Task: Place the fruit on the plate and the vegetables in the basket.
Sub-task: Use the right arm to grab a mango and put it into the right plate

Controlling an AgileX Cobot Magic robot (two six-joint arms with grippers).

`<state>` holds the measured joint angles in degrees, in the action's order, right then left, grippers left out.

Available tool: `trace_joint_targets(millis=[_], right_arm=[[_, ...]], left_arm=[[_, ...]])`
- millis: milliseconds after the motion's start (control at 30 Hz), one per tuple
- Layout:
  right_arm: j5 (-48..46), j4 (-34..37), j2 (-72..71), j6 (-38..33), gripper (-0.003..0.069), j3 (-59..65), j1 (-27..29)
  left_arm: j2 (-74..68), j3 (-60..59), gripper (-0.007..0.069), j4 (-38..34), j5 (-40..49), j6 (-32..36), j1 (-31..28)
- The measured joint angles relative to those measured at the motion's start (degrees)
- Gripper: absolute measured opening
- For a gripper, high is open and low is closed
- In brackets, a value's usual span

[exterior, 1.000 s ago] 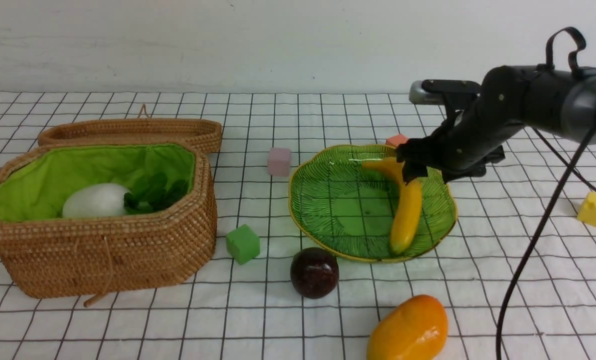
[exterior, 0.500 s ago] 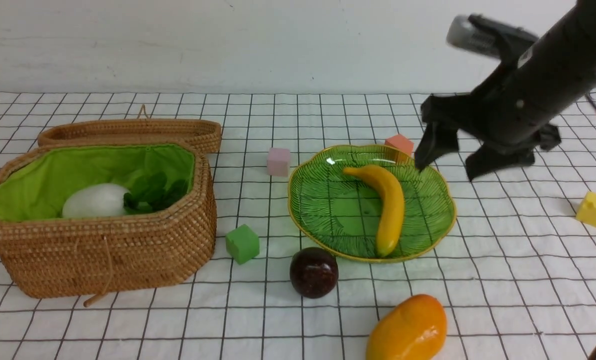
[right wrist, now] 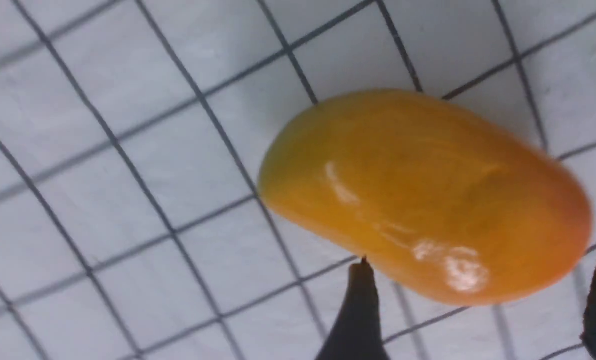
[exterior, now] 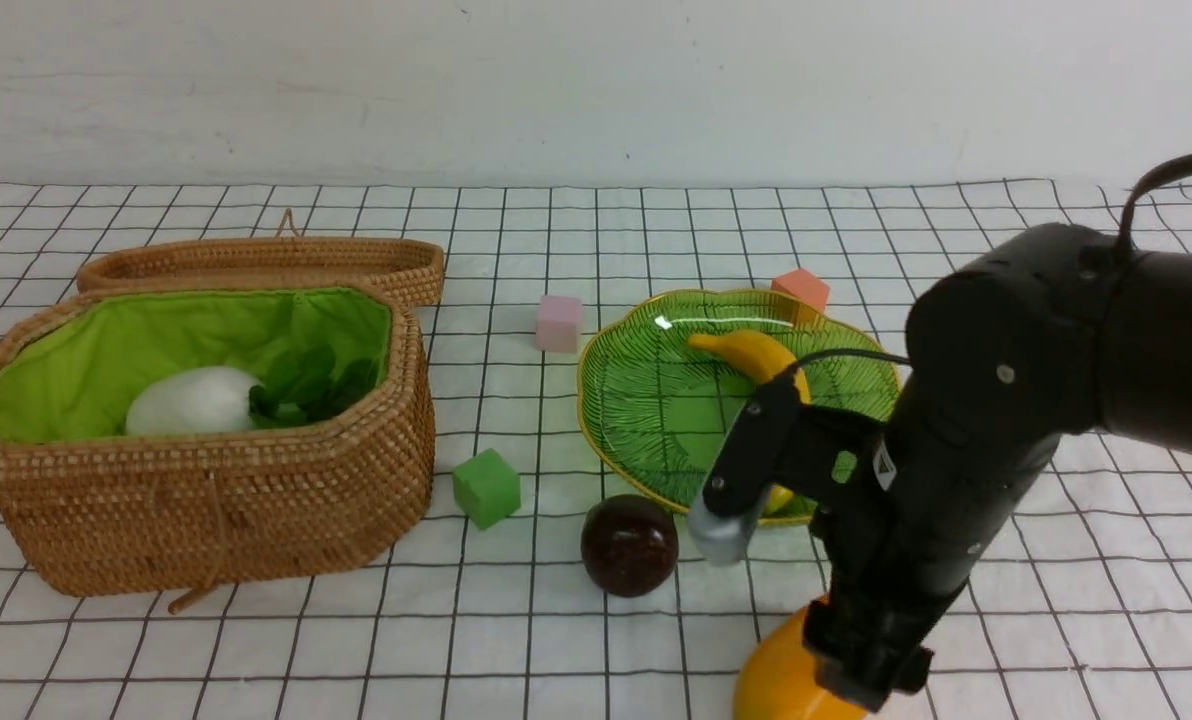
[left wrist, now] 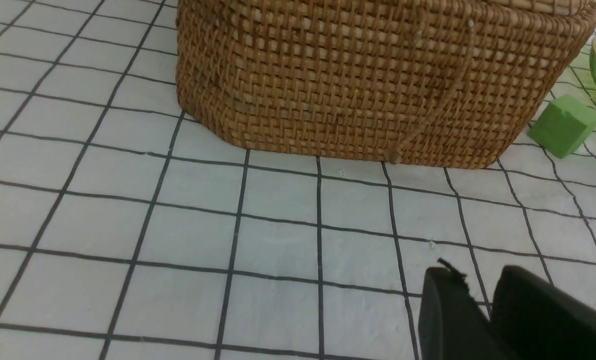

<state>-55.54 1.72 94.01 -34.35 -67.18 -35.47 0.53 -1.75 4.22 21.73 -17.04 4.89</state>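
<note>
The orange-yellow mango [right wrist: 423, 195] lies on the cloth near the front edge, and in the front view only its lower left part [exterior: 771, 690] shows under my right arm. My right gripper [right wrist: 483, 260] hangs open just over it, one finger on each side of the mango's end. The yellow banana [exterior: 751, 352] lies on the green plate [exterior: 646, 400]. A dark maroon round fruit [exterior: 629, 545] sits in front of the plate. The wicker basket [exterior: 206, 510] holds a white oval vegetable [exterior: 191, 400] and dark green leaves [exterior: 311, 385]. My left gripper [left wrist: 478, 272] hovers low before the basket [left wrist: 378, 85], slightly open and empty.
The basket's shallow lid [exterior: 266, 262] lies behind it. A green cube [exterior: 486, 487] sits between basket and plate, a pink cube [exterior: 558, 322] behind the plate's left side, an orange-red cube [exterior: 801, 290] at its far rim. My right arm covers the plate's right side.
My right gripper left the banana lying on the plate, lifted away to the right, then swung forward and down over the mango. The banana shifted slightly left. The left arm stayed put.
</note>
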Motion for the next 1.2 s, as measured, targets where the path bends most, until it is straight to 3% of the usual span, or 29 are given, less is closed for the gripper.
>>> trace_joint_targets(millis=[67,200,1200], right_arm=[[2.5,-0.8,0.0,-9.4,0.0571,0.0,0.3],[4.3,-0.6,0.6,-17.7,0.0571,0.0,0.8],[7.7,2.1,2.3,-26.6,0.0589,3.1,0.8]], left_arm=[[0.0,0.0,0.0144,0.0,0.0,0.0,0.0],[0.0,0.0,0.0148,0.0,0.0,0.0,0.0],[0.0,0.0,0.0175,0.0,0.0,0.0,0.0]])
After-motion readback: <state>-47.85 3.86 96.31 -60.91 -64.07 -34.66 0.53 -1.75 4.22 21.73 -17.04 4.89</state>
